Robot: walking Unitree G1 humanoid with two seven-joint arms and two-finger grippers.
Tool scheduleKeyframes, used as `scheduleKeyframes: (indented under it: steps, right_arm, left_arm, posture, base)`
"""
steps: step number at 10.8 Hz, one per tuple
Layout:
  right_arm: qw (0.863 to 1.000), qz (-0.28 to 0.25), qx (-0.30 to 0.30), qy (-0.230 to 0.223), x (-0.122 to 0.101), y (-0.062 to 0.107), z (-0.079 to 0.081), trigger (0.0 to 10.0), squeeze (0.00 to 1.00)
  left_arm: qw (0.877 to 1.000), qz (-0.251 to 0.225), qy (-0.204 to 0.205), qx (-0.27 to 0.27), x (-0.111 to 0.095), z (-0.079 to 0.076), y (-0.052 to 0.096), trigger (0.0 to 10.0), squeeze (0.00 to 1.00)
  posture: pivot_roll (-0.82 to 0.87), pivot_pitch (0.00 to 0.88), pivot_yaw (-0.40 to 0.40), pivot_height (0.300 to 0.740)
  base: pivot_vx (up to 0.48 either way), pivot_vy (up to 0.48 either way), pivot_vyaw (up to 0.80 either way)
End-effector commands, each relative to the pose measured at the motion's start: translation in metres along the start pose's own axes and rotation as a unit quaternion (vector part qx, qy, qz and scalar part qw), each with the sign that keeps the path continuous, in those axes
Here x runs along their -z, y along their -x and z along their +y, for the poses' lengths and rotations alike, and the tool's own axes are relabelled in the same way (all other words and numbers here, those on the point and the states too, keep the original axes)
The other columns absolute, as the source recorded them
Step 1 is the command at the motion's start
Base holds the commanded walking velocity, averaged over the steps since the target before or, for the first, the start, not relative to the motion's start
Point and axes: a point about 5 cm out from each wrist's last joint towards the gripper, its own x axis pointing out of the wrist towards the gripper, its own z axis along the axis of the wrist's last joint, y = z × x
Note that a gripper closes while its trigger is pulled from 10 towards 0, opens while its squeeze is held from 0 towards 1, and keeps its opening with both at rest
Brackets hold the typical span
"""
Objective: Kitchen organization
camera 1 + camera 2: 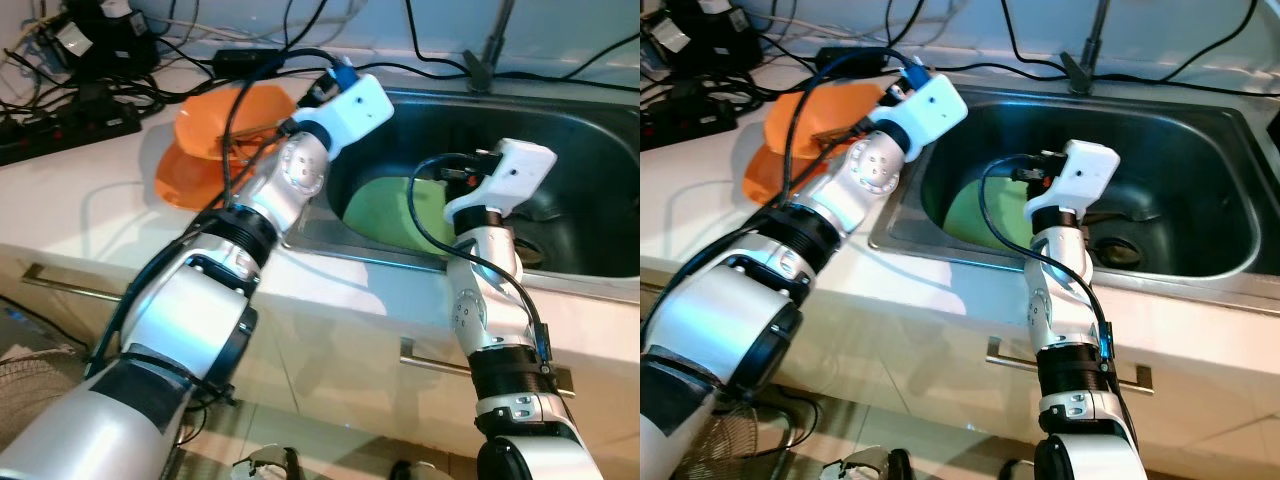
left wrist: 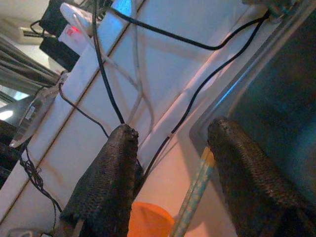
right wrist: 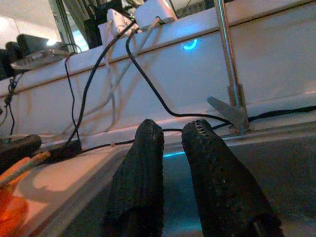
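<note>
I've got the left hand (image 2: pixel 170 163) up over the white surface (image 1: pixel 90 215), right at the edge of the steel sink (image 1: pixel 1230 265), and its fingers (image 2: pixel 111 182) are spread wide. Between them, in the left wrist view, runs a thin pale stick (image 2: pixel 195 190), a chopstick or a straw, I can't say which, and I can't tell whether either finger touches it. My read: I'm lined up to take that stick out of the orange bowl (image 1: pixel 235 120), which is why the hand sits open and just above the bowl rather than down on it.

The orange bowl is the thing I'm after for now. It sits on the surface just beside the sink's left rim, bright orange, glossy, plastic-looking, and it seems to rest on a second orange piece (image 1: pixel 185 180) below it, stacked or overlapping. Black cables (image 1: pixel 250 60) trail across the surface behind it.

The right hand (image 3: pixel 170 136) hovers inside the sink basin, fingers close together with only a narrow gap, nothing between them. It points toward the back wall and the tap stem (image 3: pixel 227 64). Below it in the basin lies a green plate (image 1: pixel 985 215), near the drain (image 1: pixel 1120 250). This arm is moving, out of the left arm's way.
</note>
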Motion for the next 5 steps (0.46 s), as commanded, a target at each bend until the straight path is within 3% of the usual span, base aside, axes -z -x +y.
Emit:
scheduleKeyframes:
  steps: [1,2,3,5]
  right_arm:
    - [1.000,0.007,-0.007,-0.001,-0.005,-0.010,0.004,10.0,0.00]
    - [1.000,0.016,0.004,-0.005,-0.012,-0.022,0.001,10.0,0.00]
    - [0.997,0.058,0.001,0.058,-0.011,-0.035,-0.003,10.0,0.00]
    - [0.991,0.100,-0.005,0.090,-0.011,-0.048,-0.006,10.0,0.00]
  left_arm:
    - [1.000,0.013,0.005,-0.008,0.007,0.004,0.001,10.0,0.00]
    - [1.000,0.014,0.006,-0.008,0.008,0.004,0.001,10.0,0.00]
    - [1.000,0.014,0.013,-0.011,0.009,0.003,0.002,10.0,0.00]
    - [1.000,0.012,0.025,-0.013,0.009,-0.004,0.004,10.0,0.00]
  posture:
    - [0.01,0.142,0.056,0.740]
    - [0.01,0.137,0.046,0.740]
    - [0.00,0.127,0.026,0.740]
    - [0.00,0.132,-0.006,0.740]
  base:
    - [0.000,0.000,0.00]
    - [0.000,0.000,0.00]
    - [0.000,0.000,0.00]
    - [0.000,0.000,0.00]
